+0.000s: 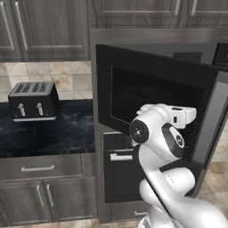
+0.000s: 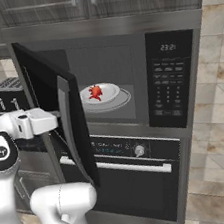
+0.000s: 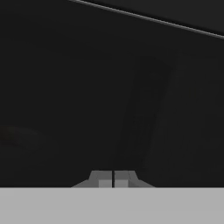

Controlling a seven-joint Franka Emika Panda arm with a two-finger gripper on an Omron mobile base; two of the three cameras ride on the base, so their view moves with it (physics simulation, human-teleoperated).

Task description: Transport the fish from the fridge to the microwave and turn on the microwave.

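Fish point(image 2: 96, 92), small and red-orange, lies on the white round plate point(image 2: 112, 91), and the plate sits on the turntable point(image 2: 122, 101) inside the microwave point(image 2: 171, 78). From the gripper point(image 3: 113, 179) the fish is beyond the door point(image 2: 58, 109), to the right and a little deeper, well apart from the fingers. The door stands swung out wide, with its long grey handle point(image 2: 79, 131) on the free edge, and this handle is just to the right of the hand in the right base view.

The gripper has its two fingertips pressed together, with no gap and nothing between them. It points at a dark flat surface very close in front; this is the outer face of the door, but I cannot tell if the tips touch it. In the left base view the white hand point(image 1: 183, 115) is in front of the dark window point(image 1: 151, 98) of the door.

Right of the cavity is the button panel point(image 2: 168, 83) with a small display at the top. Below the microwave is the black oven point(image 2: 129, 182) with a knob and a horizontal handle. Far left of the gripper, a black toaster point(image 1: 33, 101) stands on the dark counter point(image 1: 49, 133), with wooden cabinets point(image 1: 44, 26) above.
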